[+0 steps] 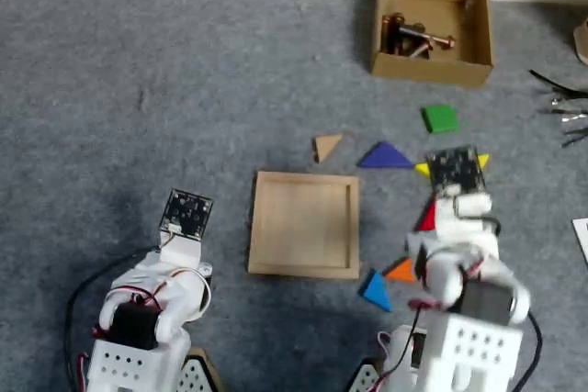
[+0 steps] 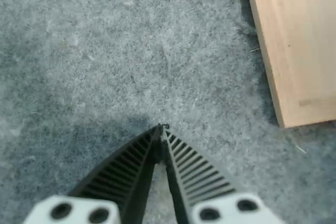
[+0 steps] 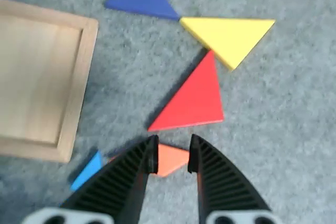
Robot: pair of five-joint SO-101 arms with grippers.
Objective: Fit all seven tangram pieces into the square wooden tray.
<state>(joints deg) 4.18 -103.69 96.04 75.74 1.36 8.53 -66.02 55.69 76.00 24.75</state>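
Across the whole table is a grey carpet, and everything sits on that. Left arm and right arm are at the near edge, with the square wooden tray between them and a bit further out. All the pieces I can see are lying outside the tray on the carpet, off on the right arm's side.

Up at the far edge is a cardboard box with some copper-coloured bits in it, can't tell what they are.

Pieces, big to small-ish:
- red triangle, flat, its tip right up against the yellow triangle
- dark blue triangle, corner to corner with the yellow one, just about touching
- green square, further out toward the box
- plain wood-coloured triangle, just beyond the tray's far rim
- light blue piece, near the tray corner closest to the right arm
- orange parallelogram, just beside the light blue one

Left gripper is over bare carpet just beside the tray's edge, claw pressed together at the tips, nothing in it. Right gripper has its claw spread a little, over the orange parallelogram, which shows between the two tips. Can't tell if it's touching.
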